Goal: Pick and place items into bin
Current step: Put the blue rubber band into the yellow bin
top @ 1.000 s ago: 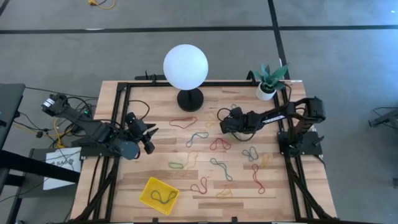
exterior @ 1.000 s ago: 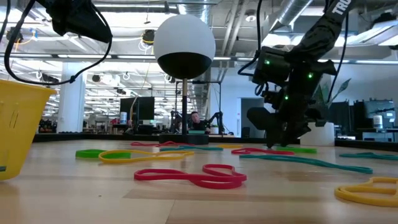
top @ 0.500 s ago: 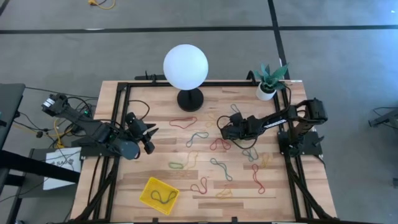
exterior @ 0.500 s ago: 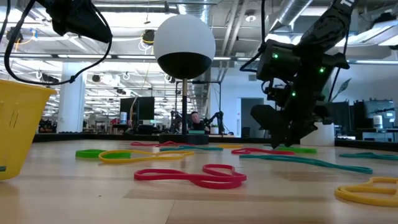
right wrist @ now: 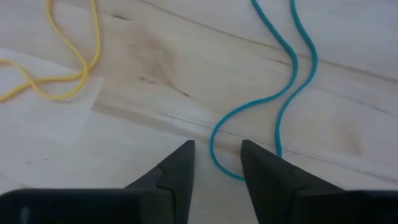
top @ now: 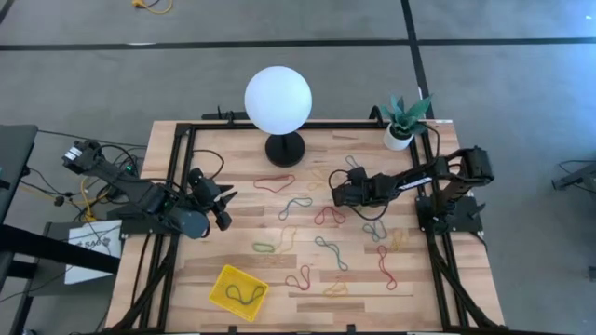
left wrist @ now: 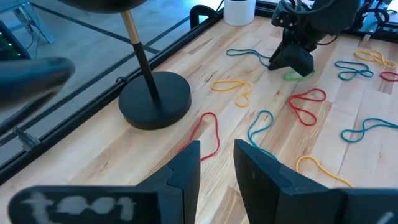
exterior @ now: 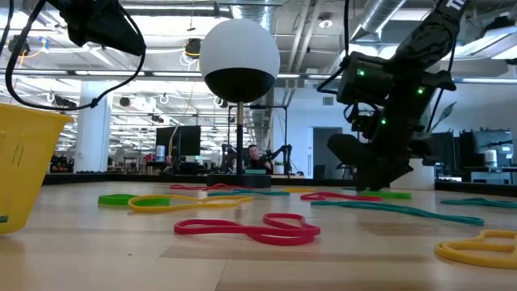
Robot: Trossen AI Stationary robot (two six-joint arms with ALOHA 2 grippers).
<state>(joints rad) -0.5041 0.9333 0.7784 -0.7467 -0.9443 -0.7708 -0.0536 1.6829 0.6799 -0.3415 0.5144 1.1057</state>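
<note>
So the big change over the last second: the right tool (top: 337, 194) has slid a bit toward the front of the desk (top: 237, 233) and dropped until it's basically on the wood, and its fingers have started to come together. In the right wrist view they're still apart, one on each side of the looped end of a teal band (right wrist: 283, 93), with a yellow band (right wrist: 74, 68) lying just beside it. As far as I can see the pads aren't on the rubber yet, so I'd call it spread and mid-squeeze, not a pinch. To me that means the pick is just getting started, and the band is still flat on the desk. The left tool (top: 222, 207) hasn't budged; it hangs over the left side of the desk, fingers slightly apart with nothing between them. The bin (top: 218, 282) sits at the front left, well away from the right tool, and looks to have one band in it already. Loads of red, green, teal and yellow loops are still scattered across the middle, so this job's got a long way to go. The risk I see is the fingers closing on bare wood and the thin band slipping out.
</note>
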